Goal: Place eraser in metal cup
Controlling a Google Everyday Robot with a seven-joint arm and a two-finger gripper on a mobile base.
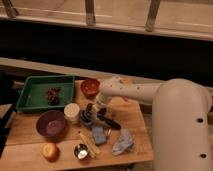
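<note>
The metal cup [81, 150], small and shiny, stands near the table's front edge, between an orange fruit and a blue sponge. My gripper [92, 109] hangs low over the middle of the table, just below the orange bowl [90, 86] and right above a dark grey-blue round container [87, 118]. The white arm reaches it from the right. The eraser does not show; the gripper and arm hide the spot beneath them. The gripper is well behind the metal cup and slightly to its right.
A green tray [35, 90] with a dark cluster sits at back left. A white cup [72, 112], purple bowl [51, 124], orange fruit [50, 151], blue sponge [98, 134], black-handled tool [110, 121], grey cloth [122, 142] and a yellowish stick [90, 145] crowd the wooden table [20, 132].
</note>
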